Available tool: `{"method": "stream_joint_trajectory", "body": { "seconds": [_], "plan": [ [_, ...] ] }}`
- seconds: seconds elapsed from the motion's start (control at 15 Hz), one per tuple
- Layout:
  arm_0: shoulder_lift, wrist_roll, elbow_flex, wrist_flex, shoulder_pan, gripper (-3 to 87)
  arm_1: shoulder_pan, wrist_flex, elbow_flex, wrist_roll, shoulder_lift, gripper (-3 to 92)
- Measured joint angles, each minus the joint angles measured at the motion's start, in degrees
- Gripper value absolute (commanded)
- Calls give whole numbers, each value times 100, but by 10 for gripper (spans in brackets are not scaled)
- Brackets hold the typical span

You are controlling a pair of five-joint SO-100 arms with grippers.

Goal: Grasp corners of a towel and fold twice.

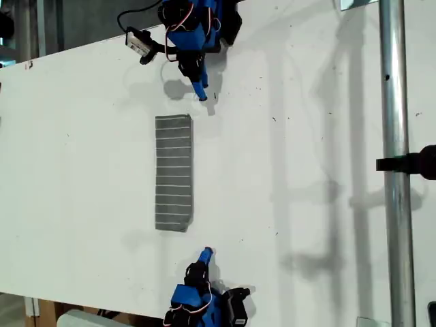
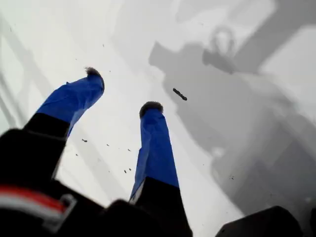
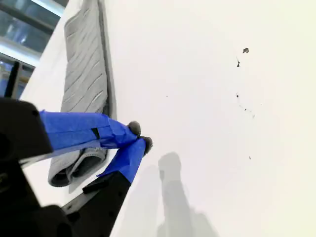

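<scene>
The towel [image 1: 174,172] lies folded (a narrow strip) on the white table [image 1: 82,170].

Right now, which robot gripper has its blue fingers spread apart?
My first gripper: its blue-taped fingers stand wide apart above the white table. My second gripper has fingers meeting at the tips, beside the folded dark-grey striped cloth towel.

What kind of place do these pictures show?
Probably a robotics lab or workshop bench. A plain white table carries two small arms at opposite edges, a metal pole stands beside it, and a folded striped towel lies between the arms.
</scene>
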Motion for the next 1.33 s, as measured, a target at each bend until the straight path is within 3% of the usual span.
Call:
{"method": "stream_joint_trajectory", "body": {
  "seconds": [0.2, 0.47, 0.67, 0.87, 1.0, 1.2, 1.33],
  "plan": [
    [0, 0, 26, 0, -44, -15, 0, 0, 0, 0, 0, 210],
    [0, 0, 26, 0, -44, -15, 26, 0, -35, -44, 26, 300],
    [0, 0, 26, 0, -62, -15, 888, -149, -1213, -1081, -817, 330],
    [0, 0, 26, 0, -79, -15, 2021, -1020, -2593, -2347, -3850, 327],
    [0, 0, 26, 0, -79, -15, 2804, -1925, -2804, -2777, -5546, 314],
    [0, 0, 35, 0, -79, -15, 3199, -3357, -3050, -2312, -7954, 343],
    [0, 0, 62, 0, -79, -15, 3146, -3621, -3753, -1828, -9132, 345]
  ]
}}
